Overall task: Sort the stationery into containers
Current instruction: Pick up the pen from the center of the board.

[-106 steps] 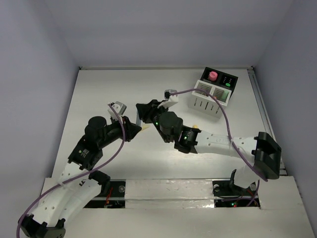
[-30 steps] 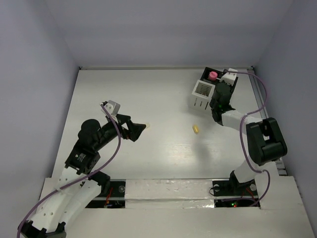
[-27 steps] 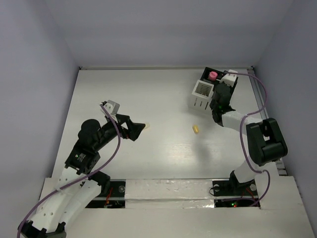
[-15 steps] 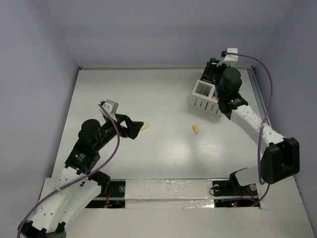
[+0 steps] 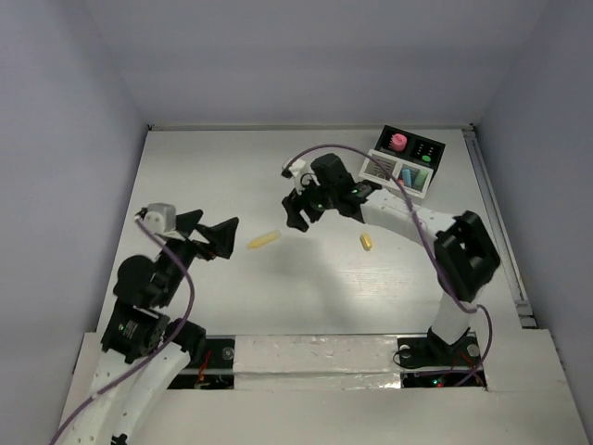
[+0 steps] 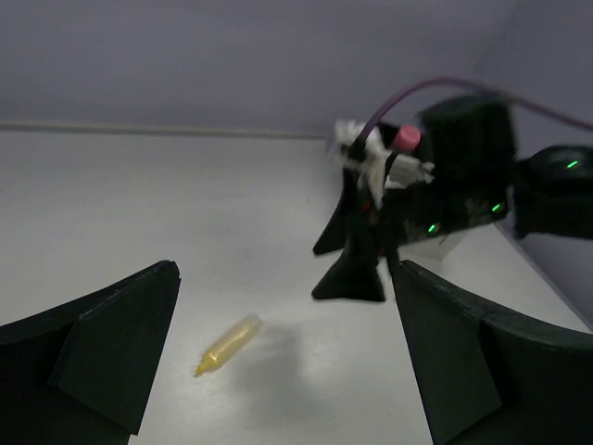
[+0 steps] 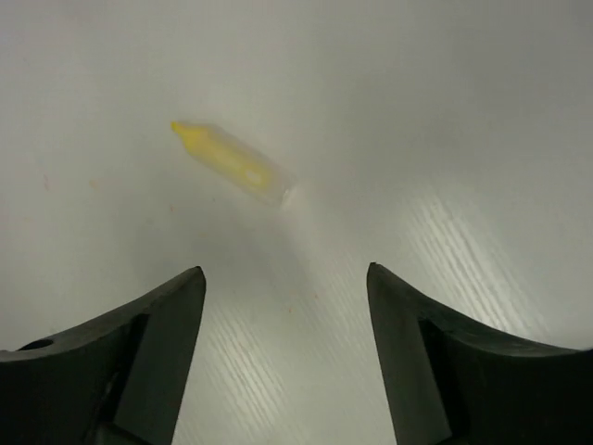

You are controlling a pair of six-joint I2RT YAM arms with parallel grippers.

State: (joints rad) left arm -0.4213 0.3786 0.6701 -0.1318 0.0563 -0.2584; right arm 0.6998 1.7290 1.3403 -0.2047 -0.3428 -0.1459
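Observation:
A pale yellow pen lies flat on the white table between my two grippers. My left gripper is open just left of it, holding nothing; in the left wrist view the pen lies near the left finger. My right gripper hovers open up and to the right of the pen, which shows ahead of its fingertips. A small yellow piece lies further right. The containers stand at the back right: a white slatted box joined to a black box with a pink-capped bottle.
Grey walls close the table on the left, back and right. The right arm's purple cable arcs over the table towards the containers. The right arm's links stretch along the right side. Blue and green items sit inside the white box.
The right arm swung from over the containers to the table's middle and its jaws opened. The left arm drew back to the left, away from the pen.

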